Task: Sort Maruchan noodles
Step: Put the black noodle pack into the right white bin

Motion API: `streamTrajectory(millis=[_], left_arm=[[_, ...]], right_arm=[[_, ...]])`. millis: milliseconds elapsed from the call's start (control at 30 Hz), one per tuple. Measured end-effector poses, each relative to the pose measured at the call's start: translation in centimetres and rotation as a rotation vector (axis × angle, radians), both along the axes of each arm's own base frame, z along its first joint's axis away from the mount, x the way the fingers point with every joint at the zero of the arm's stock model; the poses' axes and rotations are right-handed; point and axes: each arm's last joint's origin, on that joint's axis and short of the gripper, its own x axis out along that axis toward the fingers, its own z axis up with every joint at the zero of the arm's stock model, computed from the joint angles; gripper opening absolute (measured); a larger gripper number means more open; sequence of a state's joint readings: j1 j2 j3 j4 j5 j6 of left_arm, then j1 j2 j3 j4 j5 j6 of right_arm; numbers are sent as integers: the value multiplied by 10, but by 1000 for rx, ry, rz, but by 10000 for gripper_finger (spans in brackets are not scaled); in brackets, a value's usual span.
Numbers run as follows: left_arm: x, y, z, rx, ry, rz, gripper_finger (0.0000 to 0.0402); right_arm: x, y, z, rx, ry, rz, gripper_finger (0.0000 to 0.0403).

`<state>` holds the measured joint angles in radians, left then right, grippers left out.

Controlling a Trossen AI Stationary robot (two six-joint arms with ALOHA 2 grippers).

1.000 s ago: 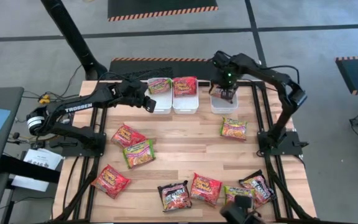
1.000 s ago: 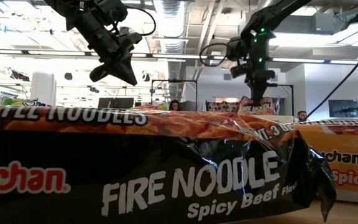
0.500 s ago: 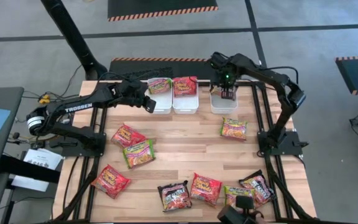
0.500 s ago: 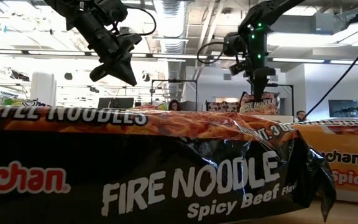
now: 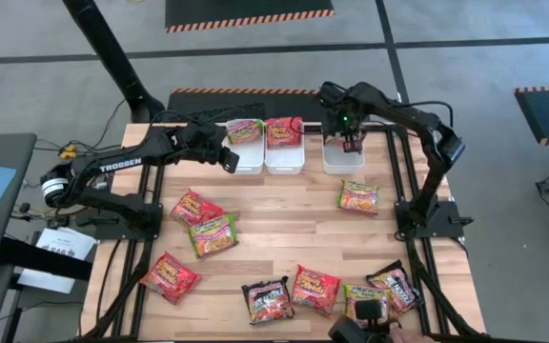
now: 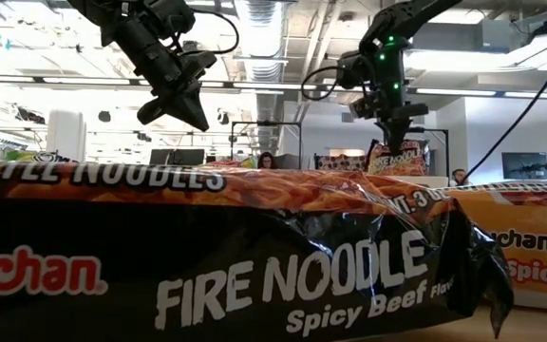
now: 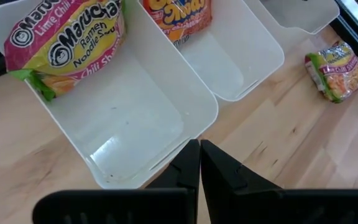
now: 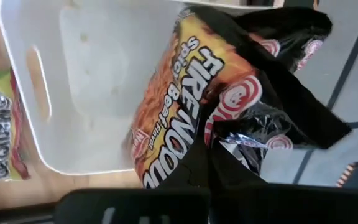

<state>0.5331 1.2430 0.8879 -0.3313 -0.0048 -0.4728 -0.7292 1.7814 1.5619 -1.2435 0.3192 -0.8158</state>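
1. Packet of black Fire Noodle ramen (image 8: 185, 118) hangs pinched in the right end effector (image 5: 350, 143) over the rightmost white bin (image 5: 342, 158), seemingly so it drops in with its own flavour.
2. Left end effector (image 5: 227, 158), closed and empty, waits beside the leftmost bin (image 7: 129, 124), which already holds a green lime-chili packet (image 7: 67, 46).
3. Middle bin (image 5: 284, 152) holds a red packet.
4. Unsorted packets (image 5: 213, 233) lie scattered across the wooden worktop (image 5: 284, 224).
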Motion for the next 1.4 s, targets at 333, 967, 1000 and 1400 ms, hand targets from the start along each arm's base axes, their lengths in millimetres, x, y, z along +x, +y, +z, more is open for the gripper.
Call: streamTrajectory(millis=[333, 967, 1000, 1400], left_arm=[[0, -1, 0, -13, -7, -22, 0], [1, -1, 0, -24, -14, -38, 0], [1, -1, 0, -24, -14, -38, 0], [1, -1, 0, -24, -14, -38, 0]], right_arm=[[13, -13, -39, 20, 98, -95, 11], [23, -5, -30, -45, 8, -122, 106], [23, -6, -30, -53, 13, -124, 114], [23, -6, -22, -138, 44, -194, 195]])
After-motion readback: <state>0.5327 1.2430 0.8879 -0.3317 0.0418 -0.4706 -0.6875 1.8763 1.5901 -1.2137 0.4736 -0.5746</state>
